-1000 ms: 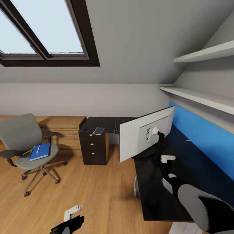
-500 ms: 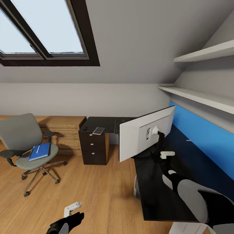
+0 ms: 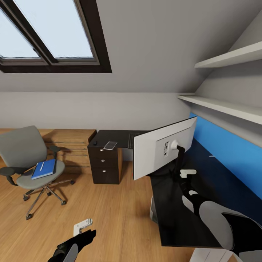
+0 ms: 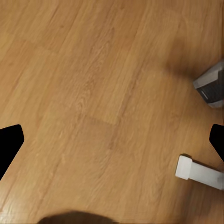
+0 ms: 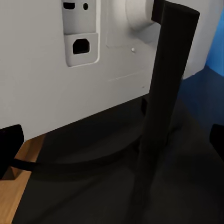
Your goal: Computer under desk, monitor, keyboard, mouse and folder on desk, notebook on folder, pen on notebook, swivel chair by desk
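You have the monitor (image 3: 163,151) standing on the desk (image 3: 174,211), its white back turned to you and the port panel showing in the right wrist view (image 5: 81,32); its black stand (image 5: 161,116) rises from a round base on the glossy black top, with the screen itself out of sight. Your right gripper (image 3: 187,174) sits just beside that stand, above the desk top, with the post between its dark fingertips at the edges of the wrist picture; the jaws stand wide apart and grip nothing. Your left gripper (image 3: 83,226) hangs low over the light wood floor (image 4: 93,93), fingers spread and empty.

Over to your left the swivel chair (image 3: 25,156) stands well apart from the desk, grey seat and backrest, black armrests, chrome star base on castors; the bright blue folder (image 3: 44,169) lies flat on its seat with the slim white pen (image 3: 42,166) on top of it. On the desk's far wing, above the three-drawer unit (image 3: 104,164) with silver knobs, lie the small black mouse (image 3: 95,143), a pale-edged notebook (image 3: 110,146), and the keyboard (image 3: 131,140), partly hidden behind the monitor.
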{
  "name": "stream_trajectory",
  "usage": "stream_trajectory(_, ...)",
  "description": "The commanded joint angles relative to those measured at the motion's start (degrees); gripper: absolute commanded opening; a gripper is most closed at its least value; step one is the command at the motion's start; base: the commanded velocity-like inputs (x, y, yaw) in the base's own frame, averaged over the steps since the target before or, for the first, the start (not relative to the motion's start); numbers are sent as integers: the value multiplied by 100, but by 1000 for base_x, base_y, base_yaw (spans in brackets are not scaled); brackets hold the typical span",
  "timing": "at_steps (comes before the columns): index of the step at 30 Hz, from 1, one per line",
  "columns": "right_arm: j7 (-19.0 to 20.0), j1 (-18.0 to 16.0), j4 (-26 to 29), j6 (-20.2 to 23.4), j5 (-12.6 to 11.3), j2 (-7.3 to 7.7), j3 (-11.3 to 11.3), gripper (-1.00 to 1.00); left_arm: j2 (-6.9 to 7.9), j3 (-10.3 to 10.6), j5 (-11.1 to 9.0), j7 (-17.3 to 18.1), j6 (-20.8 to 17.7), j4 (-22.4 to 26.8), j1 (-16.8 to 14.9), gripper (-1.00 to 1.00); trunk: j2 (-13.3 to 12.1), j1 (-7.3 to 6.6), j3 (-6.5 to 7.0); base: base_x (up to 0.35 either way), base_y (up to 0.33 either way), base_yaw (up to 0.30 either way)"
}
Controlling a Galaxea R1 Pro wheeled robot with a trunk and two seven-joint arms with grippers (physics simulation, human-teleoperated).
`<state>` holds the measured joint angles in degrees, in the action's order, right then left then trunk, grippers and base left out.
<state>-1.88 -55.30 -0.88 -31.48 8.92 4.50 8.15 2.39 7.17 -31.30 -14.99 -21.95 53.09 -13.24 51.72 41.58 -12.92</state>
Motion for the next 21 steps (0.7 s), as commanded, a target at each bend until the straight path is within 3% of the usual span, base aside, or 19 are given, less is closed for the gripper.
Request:
stream_trajectory(1,-23,-7,-8,-12,59,8,43,100,8,27,-60,-57,-11,44,-4,100,48,24,-27,0,0,0)
stream_trajectory(8,-37,-7,-1,35,34,155,99,100,0,37,-60,-57,-11,228,-4,100,329,177,-153,0,0,0)
stream_trajectory(21,-124,-7,0,61,-266,216,220,100,-1,39,-60,-57,-11,228,-4,100,850,463,-386,0,0,0)
